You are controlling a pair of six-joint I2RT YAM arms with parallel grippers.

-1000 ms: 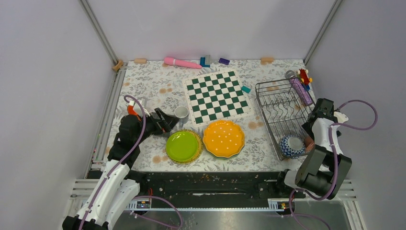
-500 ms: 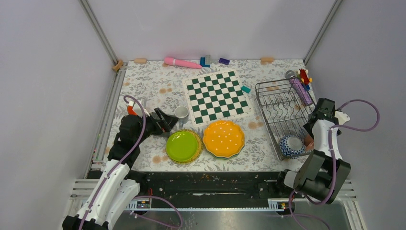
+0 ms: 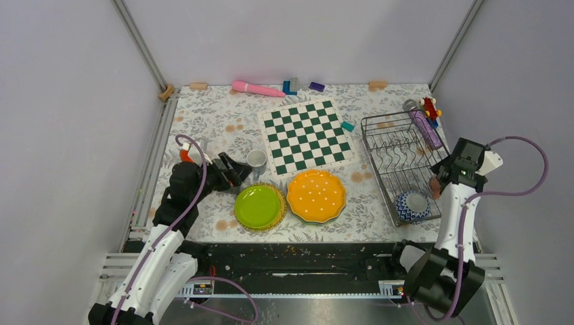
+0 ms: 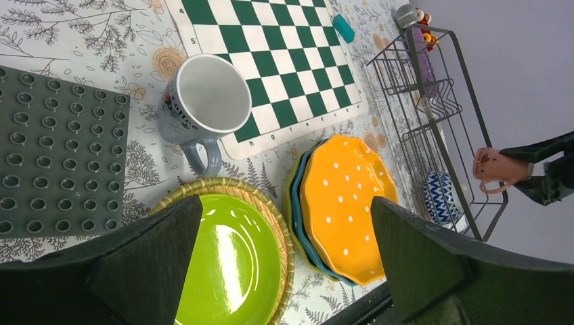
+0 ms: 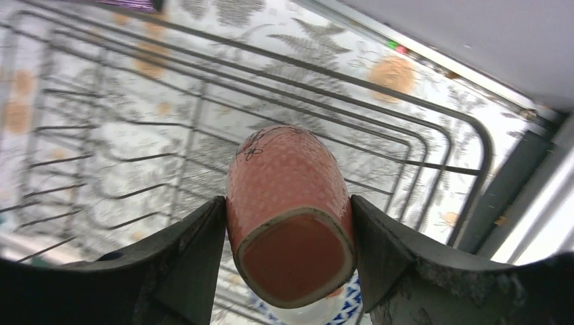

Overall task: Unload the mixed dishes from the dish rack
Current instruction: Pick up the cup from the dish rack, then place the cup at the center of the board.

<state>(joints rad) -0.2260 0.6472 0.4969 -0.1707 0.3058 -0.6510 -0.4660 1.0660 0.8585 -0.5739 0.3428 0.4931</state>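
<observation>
We count one blue-patterned bowl [image 3: 406, 208] in the dish rack [image 3: 396, 159]. On the table [image 3: 216, 115] are two stacks, topped by a lime-green plate [image 3: 258, 206] and an orange dotted plate [image 3: 316, 195], plus one white mug [image 4: 203, 101]. Our right gripper [image 5: 288, 223] clamps one pink cup [image 5: 290, 183] above the rack. Our left gripper [image 4: 284, 203] gapes wide, empty.

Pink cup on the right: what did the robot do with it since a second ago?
The right end effector took hold of the pink cup and lifted it up from the dish rack. The blue patterned bowl stayed in the rack. The left end effector stayed open by the white mug, and the green plate and orange plate did not move.
</observation>
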